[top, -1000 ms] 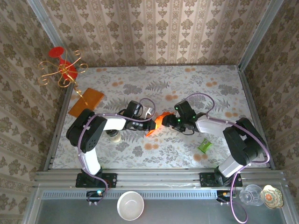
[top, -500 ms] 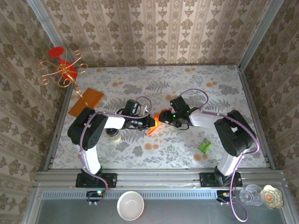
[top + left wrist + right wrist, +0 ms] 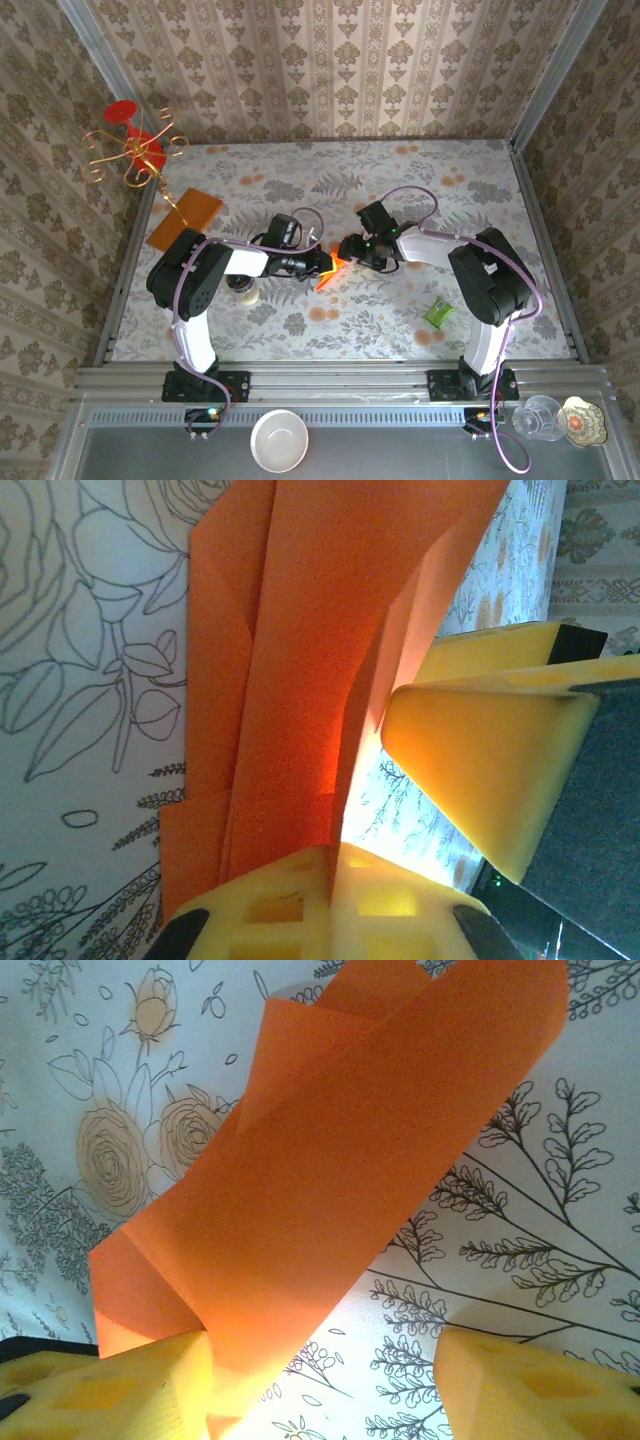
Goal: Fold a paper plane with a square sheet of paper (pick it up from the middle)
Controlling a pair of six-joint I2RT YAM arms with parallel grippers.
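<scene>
1. My left gripper (image 3: 322, 263) is clamped tight on the paper (image 3: 328, 272), its folded end pinched between both fingers (image 3: 290, 910).
2. The paper is bright orange and creased into long overlapping layers. It is near the middle of the flowered table (image 3: 420, 180), between my two arms.
3. My right gripper (image 3: 347, 250) is spread apart. The paper reaches in between its fingers (image 3: 140, 1380), touching one and well clear of the other.

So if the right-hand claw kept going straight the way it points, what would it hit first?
The folded orange paper: it stands directly in front of the right gripper, touching one finger. Close behind it, as far as depth can be judged, comes the flowered table top.
</scene>
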